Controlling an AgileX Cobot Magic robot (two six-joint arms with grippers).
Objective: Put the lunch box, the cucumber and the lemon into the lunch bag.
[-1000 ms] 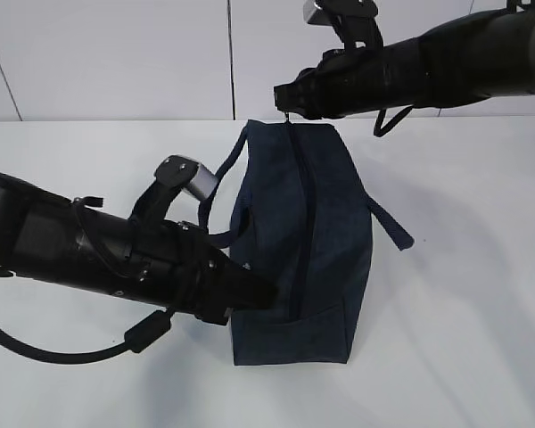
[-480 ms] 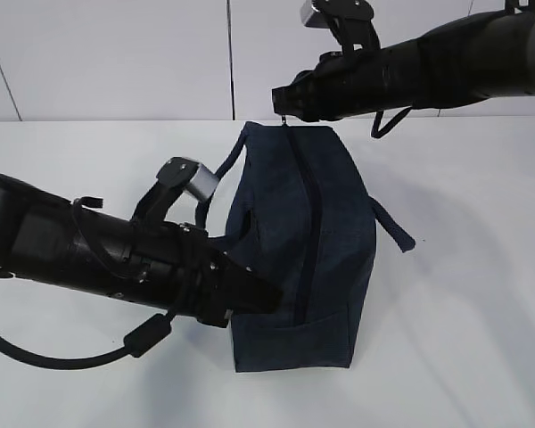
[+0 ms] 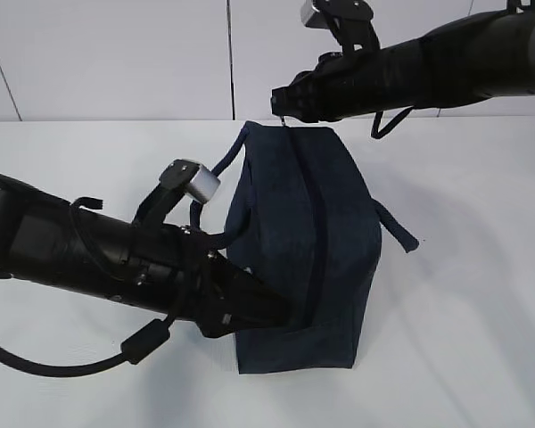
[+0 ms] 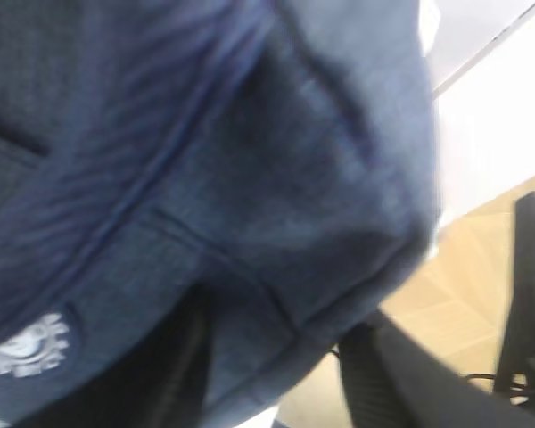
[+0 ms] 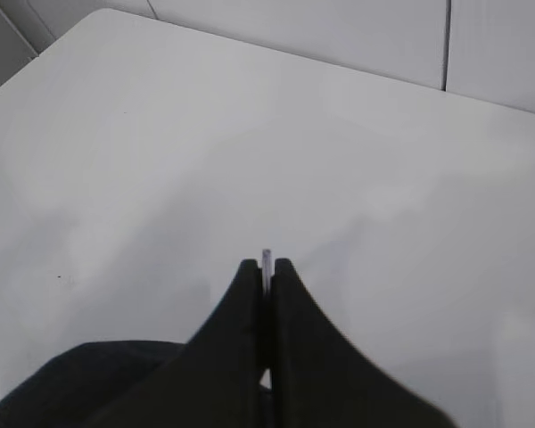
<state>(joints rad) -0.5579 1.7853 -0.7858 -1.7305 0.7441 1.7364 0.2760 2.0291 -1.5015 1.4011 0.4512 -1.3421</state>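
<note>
The dark navy lunch bag [image 3: 299, 223] lies on the white table [image 3: 464, 294] with its top zipper [image 3: 314, 267] shut along its length. My right gripper [image 3: 285, 107] is shut on the zipper's ring pull at the bag's far end. A thin metal edge of the ring pull [image 5: 266, 256] shows between its tips [image 5: 266, 267]. My left gripper [image 3: 272, 308] is opening at the bag's near left side. In the left wrist view blurred navy fabric [image 4: 250, 160] with the round white logo [image 4: 27, 343] fills the frame between my fingers. The lunch box, cucumber and lemon are out of view.
One loop handle [image 3: 225, 165] hangs on the bag's left side and another handle [image 3: 397, 227] on its right. A white tiled wall [image 3: 116, 53] stands behind the table. Past the table edge, wooden floor [image 4: 464, 276] and a black stand [image 4: 530, 267] show.
My left gripper has moved right and slightly down, and the bag's near end has shifted right with it. The right gripper has stayed almost still on the pull.
</note>
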